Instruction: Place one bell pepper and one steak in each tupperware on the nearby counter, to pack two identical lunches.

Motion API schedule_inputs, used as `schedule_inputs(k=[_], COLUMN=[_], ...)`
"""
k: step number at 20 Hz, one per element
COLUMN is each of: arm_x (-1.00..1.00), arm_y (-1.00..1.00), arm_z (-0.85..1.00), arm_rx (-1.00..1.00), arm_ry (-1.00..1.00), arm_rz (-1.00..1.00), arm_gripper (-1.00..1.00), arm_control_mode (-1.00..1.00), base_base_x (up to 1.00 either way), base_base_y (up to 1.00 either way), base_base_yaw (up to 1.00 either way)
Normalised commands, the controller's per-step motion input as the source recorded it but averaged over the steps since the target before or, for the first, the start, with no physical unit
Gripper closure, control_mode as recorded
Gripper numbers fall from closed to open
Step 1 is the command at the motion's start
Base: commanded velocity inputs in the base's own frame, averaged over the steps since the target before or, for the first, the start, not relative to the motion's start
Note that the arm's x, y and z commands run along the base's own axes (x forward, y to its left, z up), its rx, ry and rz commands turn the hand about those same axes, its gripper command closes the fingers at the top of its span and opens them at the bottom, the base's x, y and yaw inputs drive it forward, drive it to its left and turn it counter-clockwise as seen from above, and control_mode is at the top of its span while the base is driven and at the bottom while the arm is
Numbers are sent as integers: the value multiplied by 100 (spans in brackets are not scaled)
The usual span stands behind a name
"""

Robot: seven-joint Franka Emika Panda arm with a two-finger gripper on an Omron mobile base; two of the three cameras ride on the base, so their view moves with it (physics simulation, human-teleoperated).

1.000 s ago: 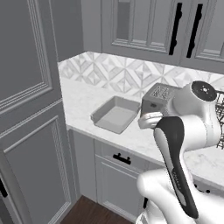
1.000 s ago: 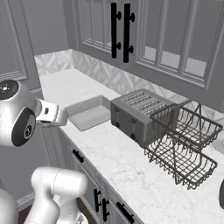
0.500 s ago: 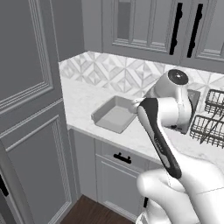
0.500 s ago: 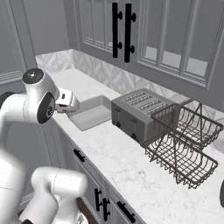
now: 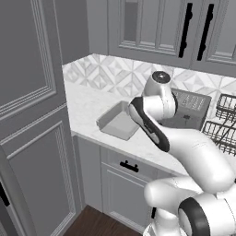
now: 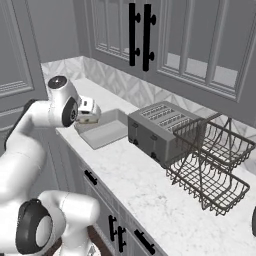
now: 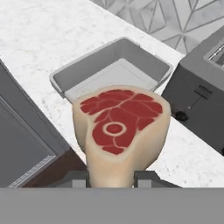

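Observation:
My gripper is shut on a raw steak, red with a pale fat rim and a round bone, held upright between the fingers. Just beyond it an empty grey tupperware sits on the white marble counter. From the right base camera my hand hovers at the near left edge of the tupperware. From the left base camera my arm covers the right end of the tupperware. The bell pepper is out of view.
A dark toaster stands right of the tupperware, and a wire dish rack stands beyond it. A tall grey cabinet borders the counter's left end. Wall cabinets hang above.
My arm has shifted a little over the counter, carrying the steak to the tupperware's near edge. The tupperware and toaster have not moved.

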Motion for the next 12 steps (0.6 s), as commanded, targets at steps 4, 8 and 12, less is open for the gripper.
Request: schedule_inputs(k=[4,8,12], arm_x=[100,71,28], arm_y=[2,0,0], arm_z=[-77,-65,-15], arm_rx=[0,0,-1], arm_ry=[21,11,0], arm_rz=[2,10,11], arm_gripper=[100,100,100], arm_control_mode=[-100,-100,-100], base_base_x=[0,0,0], base_base_y=[0,0,0], base_base_yaw=[0,0,0])
